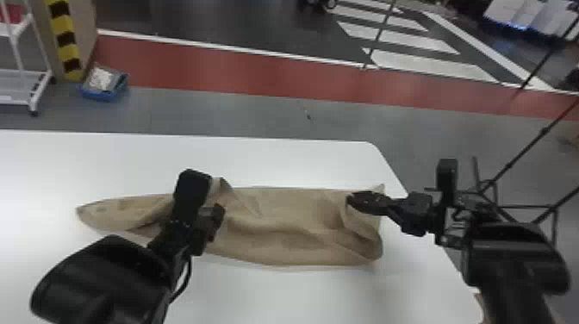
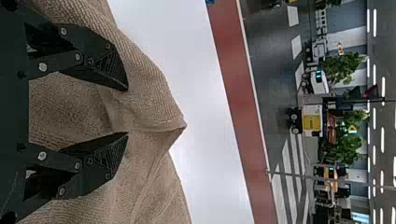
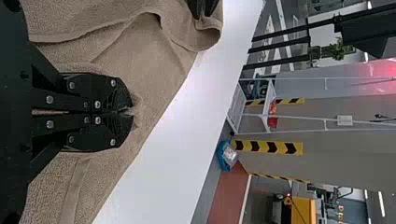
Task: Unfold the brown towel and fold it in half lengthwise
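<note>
Across the white table (image 1: 301,161), the brown towel (image 1: 284,232) is lying rumpled; my right gripper (image 1: 351,201) is pinching it near one end, while my left gripper (image 1: 212,219) is holding its fingers apart at the cloth.

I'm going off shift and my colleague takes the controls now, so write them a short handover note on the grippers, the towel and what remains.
Left gripper: open over the towel, a raised fold showing between and beyond its fingers; not clamped.
Right gripper: shut on a pinch of cloth near the towel's right end.
Brown towel: on the white table, a long, rumpled strip running left to right, with overlapping layers and a tapered left end.
Done: the right gripper has its hold; the towel is not yet spread flat.
Left to do: finish unfolding, smooth it, then fold it in half lengthwise.
</note>
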Tool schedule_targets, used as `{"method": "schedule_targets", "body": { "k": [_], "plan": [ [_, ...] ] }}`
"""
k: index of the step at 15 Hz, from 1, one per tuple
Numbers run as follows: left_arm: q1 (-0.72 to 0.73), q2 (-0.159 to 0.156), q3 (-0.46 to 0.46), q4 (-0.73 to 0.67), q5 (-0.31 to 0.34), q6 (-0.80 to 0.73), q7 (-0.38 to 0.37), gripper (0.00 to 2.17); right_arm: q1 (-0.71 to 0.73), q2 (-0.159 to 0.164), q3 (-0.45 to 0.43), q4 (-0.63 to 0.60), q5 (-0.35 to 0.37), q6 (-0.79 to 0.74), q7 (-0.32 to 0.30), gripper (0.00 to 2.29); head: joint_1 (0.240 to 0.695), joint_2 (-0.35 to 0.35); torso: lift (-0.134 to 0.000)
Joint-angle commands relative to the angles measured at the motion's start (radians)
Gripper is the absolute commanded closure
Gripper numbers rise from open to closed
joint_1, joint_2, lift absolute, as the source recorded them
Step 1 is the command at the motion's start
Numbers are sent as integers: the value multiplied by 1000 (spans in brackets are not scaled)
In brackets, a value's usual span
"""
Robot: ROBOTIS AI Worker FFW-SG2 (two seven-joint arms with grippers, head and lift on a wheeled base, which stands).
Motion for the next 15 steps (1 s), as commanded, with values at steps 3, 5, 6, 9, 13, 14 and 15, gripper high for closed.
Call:
{"method": "schedule_targets", "body": {
  "k": [3,5,6,9,13,14,15],
  "plan": [
    [8,-3,-52,-10,-43,-20,10,643,-1,-3,-5,11,-2,-9,0,1153,695,-350,-107],
    [8,-3,-57,-10,-46,-36,22,643,-1,-3,-8,12,-2,-13,0,1153,695,-350,-107],
    [8,-3,-57,-10,-49,-36,22,643,-1,-3,-8,12,-2,-13,0,1153,695,-350,-107],
    [-3,-3,-55,9,-50,-36,19,647,-1,-3,-8,12,-2,-13,0,1153,695,-350,-107],
    [-15,-3,-54,47,-53,-33,13,704,-1,-6,-8,12,-2,-13,0,1153,695,-350,-107],
    [-17,-3,-51,52,-53,-33,11,707,-1,-8,-6,14,-2,-13,0,1153,695,-350,-107],
    [-17,-3,-48,52,-53,-20,10,707,-1,-8,-8,15,-3,-13,0,1153,695,-350,-107]
  ]
}}
